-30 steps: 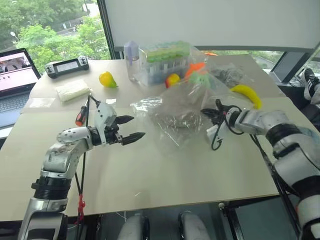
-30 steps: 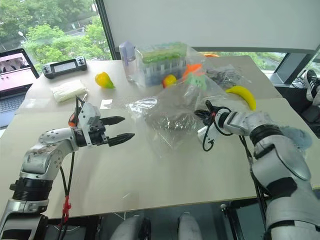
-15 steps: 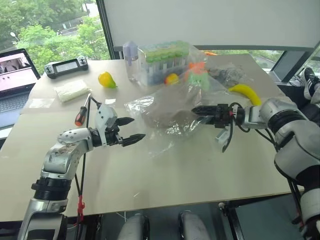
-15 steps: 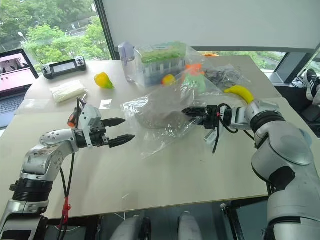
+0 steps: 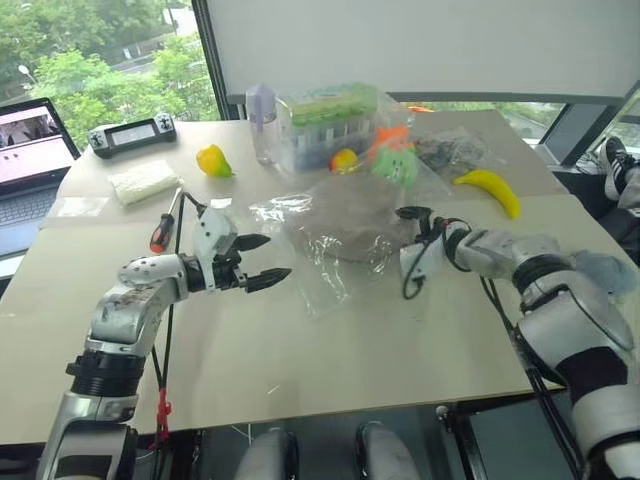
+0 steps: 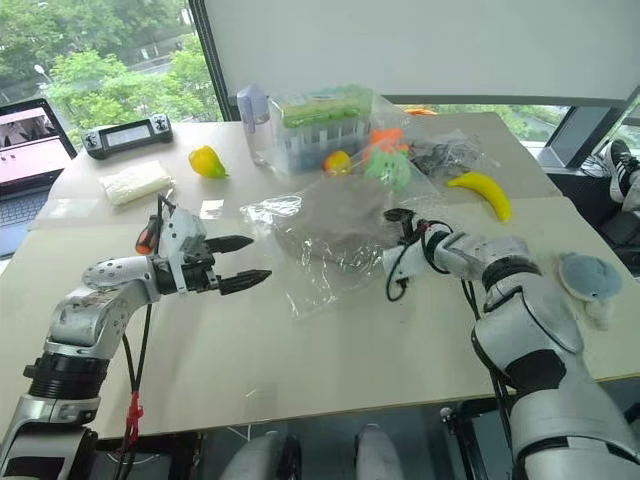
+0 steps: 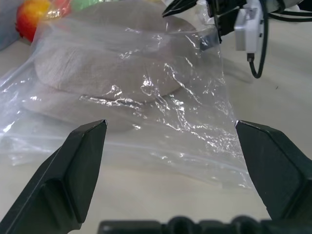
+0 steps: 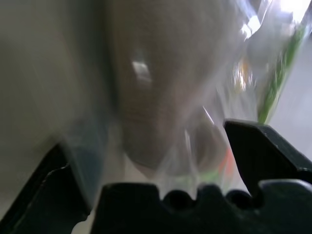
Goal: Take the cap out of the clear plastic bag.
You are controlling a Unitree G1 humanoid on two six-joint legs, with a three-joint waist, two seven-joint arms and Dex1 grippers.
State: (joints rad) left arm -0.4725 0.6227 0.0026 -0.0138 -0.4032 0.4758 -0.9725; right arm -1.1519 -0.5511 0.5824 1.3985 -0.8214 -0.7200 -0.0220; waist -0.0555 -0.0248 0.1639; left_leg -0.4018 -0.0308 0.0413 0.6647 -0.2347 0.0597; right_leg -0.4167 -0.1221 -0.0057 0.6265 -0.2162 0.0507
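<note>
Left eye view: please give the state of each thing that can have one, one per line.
cap: inside the bag, lying flat
clear plastic bag: crumpled on the table, not gripped
left end effector: open, empty
right end effector: open, at the bag's edge
laptop: open, screen on

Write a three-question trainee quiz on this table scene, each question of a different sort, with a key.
1. True or false: the cap is out of the bag.
2. Which gripper is open? A) the left gripper alone B) the right gripper alone C) both
3. Fill in: the yellow fruit at the table's right, behind the right gripper, is a ____.

Key: 1 false, it lies inside the bag. 2 C. 3 banana.
</note>
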